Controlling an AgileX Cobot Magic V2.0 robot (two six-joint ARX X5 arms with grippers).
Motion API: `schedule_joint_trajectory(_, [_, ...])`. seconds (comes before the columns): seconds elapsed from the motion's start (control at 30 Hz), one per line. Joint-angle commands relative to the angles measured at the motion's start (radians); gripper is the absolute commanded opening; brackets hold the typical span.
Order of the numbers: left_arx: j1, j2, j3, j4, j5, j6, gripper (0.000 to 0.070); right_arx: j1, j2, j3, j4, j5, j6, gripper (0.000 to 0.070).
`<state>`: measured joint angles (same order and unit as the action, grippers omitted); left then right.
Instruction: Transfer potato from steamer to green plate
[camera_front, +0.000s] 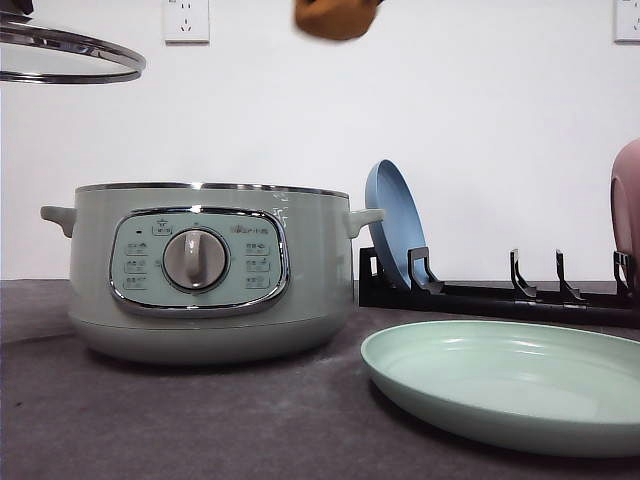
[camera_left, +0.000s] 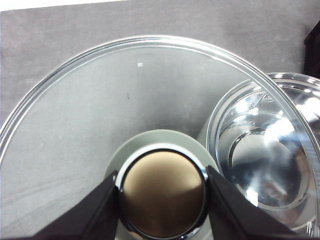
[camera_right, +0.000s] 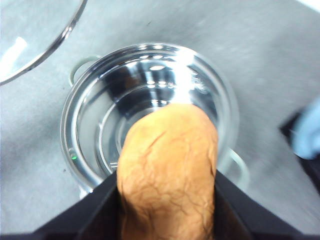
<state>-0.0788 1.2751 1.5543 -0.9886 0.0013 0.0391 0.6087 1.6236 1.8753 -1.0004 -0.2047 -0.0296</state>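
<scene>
The brown-orange potato hangs high above the open steamer, at the top edge of the front view. My right gripper is shut on the potato, with the steamer's shiny bare bowl below it. The pale green plate lies flat on the table to the right of the steamer, with nothing on it. My left gripper is shut on the knob of the glass lid. It holds the lid in the air, above and to the left of the steamer.
A black dish rack stands behind the green plate. A blue plate stands upright at its left end and a pink plate at the right edge. The dark table runs back to a white wall.
</scene>
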Motion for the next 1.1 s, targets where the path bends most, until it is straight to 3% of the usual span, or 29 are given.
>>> schedule_joint_trajectory(0.0, [0.001,-0.011,0.025,0.041,0.002,0.007,0.0,-0.009,-0.026,-0.037,-0.004,0.003,-0.002,0.0115])
schedule_joint_trajectory(0.2, [0.001,-0.011,0.025,0.045,0.002,0.01,0.0,-0.071,-0.241,-0.327,0.08,0.003,0.01,0.0115])
schedule_joint_trajectory(0.5, [0.0,-0.011,0.025,0.046,0.002,0.01,0.0,-0.099,-0.496,-0.751,0.263,0.058,0.214,0.0115])
schedule_joint_trajectory(0.83, [0.0,-0.011,0.025,0.045,0.01,0.009,0.0,-0.081,-0.532,-1.11,0.498,0.08,0.374,0.0115])
schedule_joint_trajectory(1.07, [0.0,-0.011,0.025,0.046,0.026,0.009,0.0,-0.061,-0.49,-1.259,0.67,0.118,0.463,0.0115])
